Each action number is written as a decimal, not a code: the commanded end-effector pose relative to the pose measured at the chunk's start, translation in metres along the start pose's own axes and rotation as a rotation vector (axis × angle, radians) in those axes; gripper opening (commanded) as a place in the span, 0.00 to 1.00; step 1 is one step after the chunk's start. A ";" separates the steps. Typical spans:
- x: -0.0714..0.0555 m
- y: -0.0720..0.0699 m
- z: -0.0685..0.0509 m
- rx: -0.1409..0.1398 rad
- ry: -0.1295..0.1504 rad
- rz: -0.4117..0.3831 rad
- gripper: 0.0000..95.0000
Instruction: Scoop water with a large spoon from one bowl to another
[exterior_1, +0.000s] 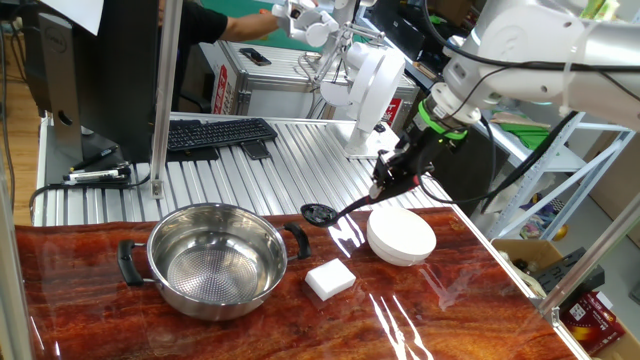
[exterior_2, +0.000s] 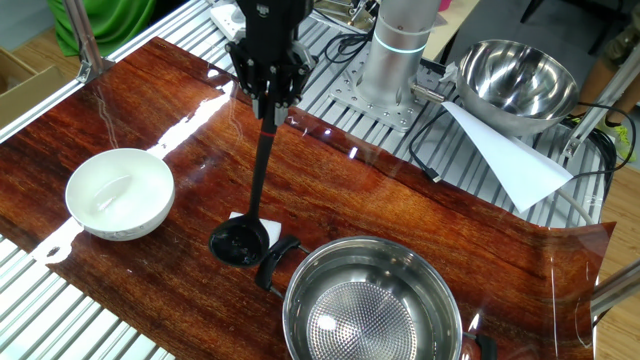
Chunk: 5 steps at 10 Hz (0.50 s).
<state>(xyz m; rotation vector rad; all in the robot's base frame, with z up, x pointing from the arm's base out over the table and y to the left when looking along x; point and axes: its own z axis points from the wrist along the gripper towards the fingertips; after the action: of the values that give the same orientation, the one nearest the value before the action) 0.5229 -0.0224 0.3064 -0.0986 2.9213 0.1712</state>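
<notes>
Black ladle (exterior_2: 240, 240) is hanging between steel pot (exterior_2: 372, 305) and white bowl (exterior_2: 119, 193); my tool (exterior_2: 268, 100) is clamping its handle, so I'm judging scooping unfinished.

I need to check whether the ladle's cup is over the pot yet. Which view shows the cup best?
The other fixed view: the ladle's cup shows whole, from above, just outside the steel pot. In one fixed view the cup is small and seen at a slant.

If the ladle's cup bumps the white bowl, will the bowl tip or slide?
The white bowl looks wide and low, so it will probably not tip. On the glossy table it may slide. It seems nearly empty, so likely light.
</notes>
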 end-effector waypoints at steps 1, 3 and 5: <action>0.000 0.000 0.001 -0.002 -0.004 -0.006 0.00; 0.000 -0.003 0.004 -0.007 -0.010 -0.020 0.00; -0.001 -0.006 0.008 -0.011 -0.012 -0.027 0.00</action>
<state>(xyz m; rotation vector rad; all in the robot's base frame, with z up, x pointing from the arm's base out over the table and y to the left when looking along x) 0.5266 -0.0283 0.2970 -0.1370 2.9043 0.1835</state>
